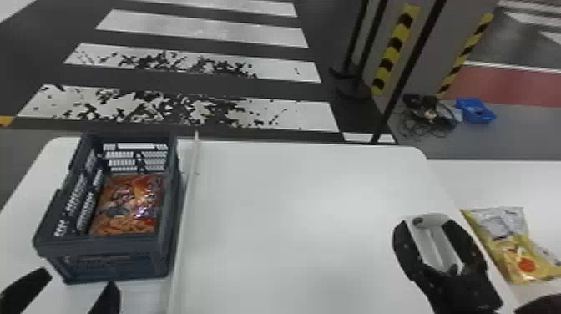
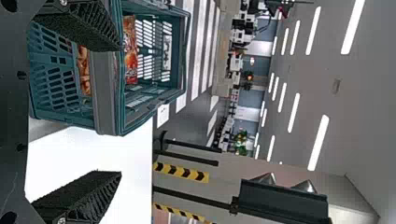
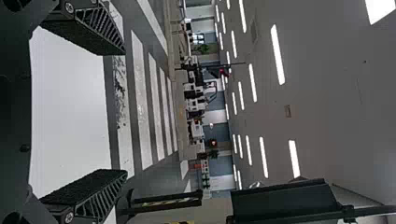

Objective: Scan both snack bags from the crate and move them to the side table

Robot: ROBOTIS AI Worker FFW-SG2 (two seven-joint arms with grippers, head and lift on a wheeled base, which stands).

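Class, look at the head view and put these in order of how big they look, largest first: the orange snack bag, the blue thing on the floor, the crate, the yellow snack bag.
1. Crate
2. Yellow snack bag and orange snack bag: too alike to rank
3. Blue thing

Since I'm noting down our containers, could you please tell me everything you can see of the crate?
The crate is dark, rigid and plastic-looking, with slotted walls, a thick rim and an open top. It stands upright on the white table, beside a pale strip; whether they touch is unclear. An orange-red snack bag lies inside.
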